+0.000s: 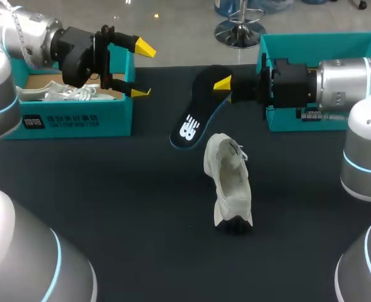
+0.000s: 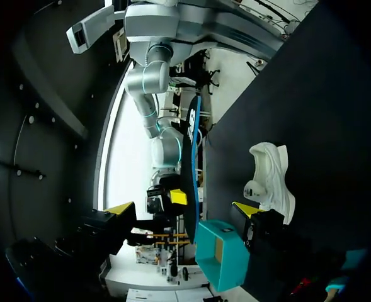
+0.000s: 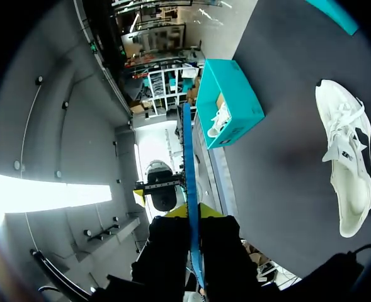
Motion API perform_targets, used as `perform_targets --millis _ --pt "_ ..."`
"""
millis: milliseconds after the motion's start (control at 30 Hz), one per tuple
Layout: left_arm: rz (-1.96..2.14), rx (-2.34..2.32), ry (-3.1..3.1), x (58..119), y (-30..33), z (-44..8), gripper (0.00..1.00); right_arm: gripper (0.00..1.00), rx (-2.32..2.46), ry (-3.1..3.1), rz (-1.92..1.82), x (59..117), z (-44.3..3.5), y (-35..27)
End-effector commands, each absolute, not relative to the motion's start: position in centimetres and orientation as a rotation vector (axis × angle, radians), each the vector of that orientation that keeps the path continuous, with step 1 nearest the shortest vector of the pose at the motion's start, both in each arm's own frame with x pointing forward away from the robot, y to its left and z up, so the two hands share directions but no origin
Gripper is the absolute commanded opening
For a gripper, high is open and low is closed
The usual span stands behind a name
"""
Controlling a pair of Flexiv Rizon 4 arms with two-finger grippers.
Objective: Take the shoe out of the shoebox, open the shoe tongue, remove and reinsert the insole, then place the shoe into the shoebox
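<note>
Black surface with both arms reaching in. The left arm hangs over the far side of the left box. The right arm reaches across in front of the right box.

Left box: teal and open, with a second shoe lying inside. What the right box holds cannot be seen.

Shoe: white, out of both boxes and loose at mid-surface, well apart from either arm. Its opening faces up, and its dark-soled end is nearest the robot.

Insole: black with a blue edge, out of the shoe and held off the surface between the boxes. The logo end slants down towards the shoe.

Right jaws: closed flat on the insole's plain end, which shows edge-on between the fingers in the right wrist view.

Left jaws: wide open and empty, with the yellow tips well apart.

Handling (judged): the insole is probably thin, light foam that bends easily and will buckle if pushed from far back. A flat pinch close to the leading end should steer it better.

The shoe looks light, with a soft upper that would slide or fold under the push. The free jaws should pinch the heel collar or side wall, not the laces, to keep the opening steady.
</note>
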State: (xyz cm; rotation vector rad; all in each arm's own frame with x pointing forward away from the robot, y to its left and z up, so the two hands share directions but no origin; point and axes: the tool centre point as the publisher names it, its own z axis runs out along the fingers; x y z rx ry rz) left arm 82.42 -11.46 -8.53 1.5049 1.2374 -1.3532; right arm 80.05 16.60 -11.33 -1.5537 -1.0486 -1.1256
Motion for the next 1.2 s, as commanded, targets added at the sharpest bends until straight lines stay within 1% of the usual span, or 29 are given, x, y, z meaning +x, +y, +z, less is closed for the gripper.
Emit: perform_targets --millis 33,1033,1133,1167,1200 --pt "-1.346 1.461 1.225 81.3 -12.5 -9.2 1.00 0.00 -1.560 -1.050 -1.122 80.0 -11.3 16.6" --pt "-1.454 1.423 1.216 79.0 -20.8 -11.2 1.00 0.00 -1.560 -1.050 -1.122 80.0 -11.3 16.6" --pt "-1.464 1.416 1.221 78.9 -21.3 -11.3 0.85 0.00 -1.560 -1.050 -1.122 80.0 -11.3 16.6" --pt "-1.465 1.414 1.225 78.9 -21.5 -11.4 0.74 0.00 -1.560 -1.050 -1.122 80.0 -11.3 16.6" --pt "-1.470 1.410 1.226 78.8 -21.6 -11.4 0.66 0.00 -1.560 -1.050 -1.122 80.0 -11.3 16.6"
